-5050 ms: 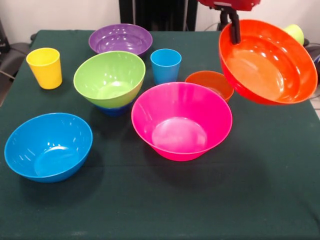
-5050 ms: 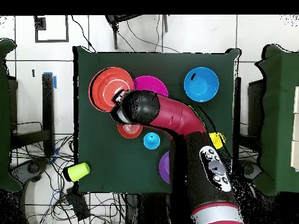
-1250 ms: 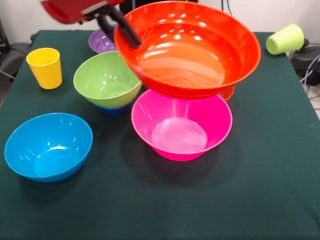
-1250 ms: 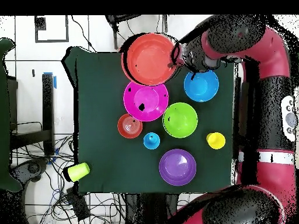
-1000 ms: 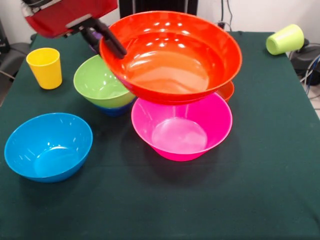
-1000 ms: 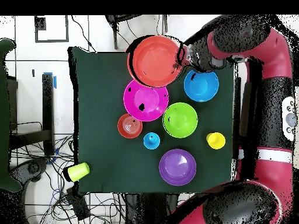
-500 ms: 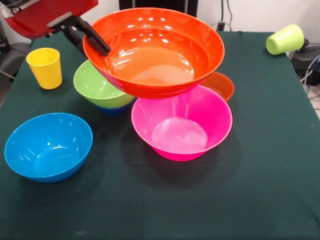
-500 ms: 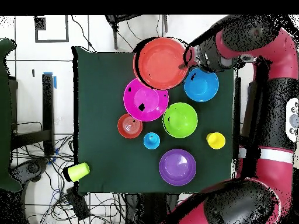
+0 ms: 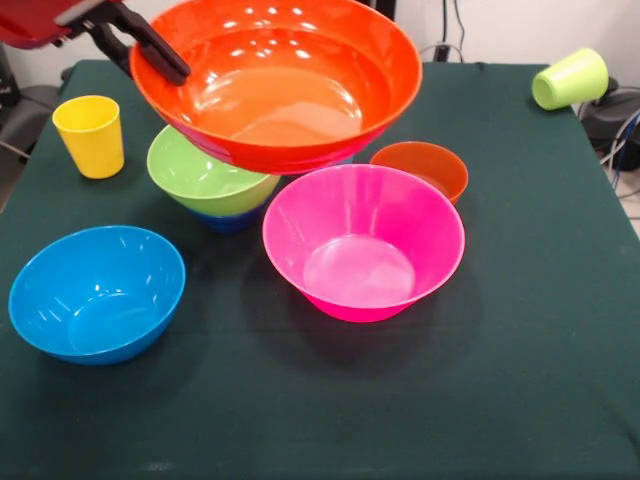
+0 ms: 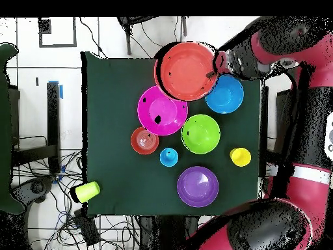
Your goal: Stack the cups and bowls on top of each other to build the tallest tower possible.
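The pincer [image 9: 160, 62] is clamped on the orange-red bowl's [image 9: 275, 85] rim, holding it tilted in the air above the green bowl [image 9: 205, 180]. That green bowl sits nested on a dark blue one, just beside the pink bowl [image 9: 363, 242] on the tabletop [image 9: 520, 330].

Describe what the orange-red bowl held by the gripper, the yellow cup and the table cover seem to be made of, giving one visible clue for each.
Orange-red bowl: probably glossy plastic, with bright light spots on its inner wall.
Yellow cup: likely the same smooth plastic, of even colour with a soft sheen.
Table cover: looks like matt dark green cloth or felt, with no reflections.
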